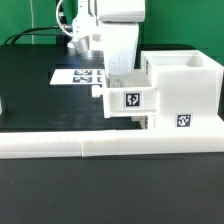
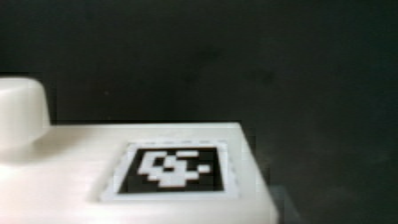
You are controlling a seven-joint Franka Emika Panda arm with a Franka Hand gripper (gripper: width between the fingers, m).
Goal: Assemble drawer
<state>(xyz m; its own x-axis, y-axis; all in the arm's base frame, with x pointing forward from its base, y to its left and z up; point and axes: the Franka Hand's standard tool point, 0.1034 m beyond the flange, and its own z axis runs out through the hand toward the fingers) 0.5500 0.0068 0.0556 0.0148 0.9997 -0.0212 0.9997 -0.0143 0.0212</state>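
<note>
The drawer's large white housing (image 1: 188,90) stands at the exterior view's right, with a tag (image 1: 183,121) on its near face. A smaller white tray (image 1: 128,97) with a tag (image 1: 131,100) sticks out of the housing towards the exterior view's left, raised off the table. My gripper (image 1: 113,74) comes down right onto the tray's top. Its fingertips are hidden behind the tray and the hand. The wrist view shows the tray (image 2: 71,165) very close, with its tag (image 2: 173,168) and its round knob (image 2: 18,115). No fingers show there.
The marker board (image 1: 80,75) lies flat on the black table (image 1: 40,100) behind the tray. A long low white border rail (image 1: 100,148) runs along the table's near edge, in front of the housing. Cables hang behind the arm.
</note>
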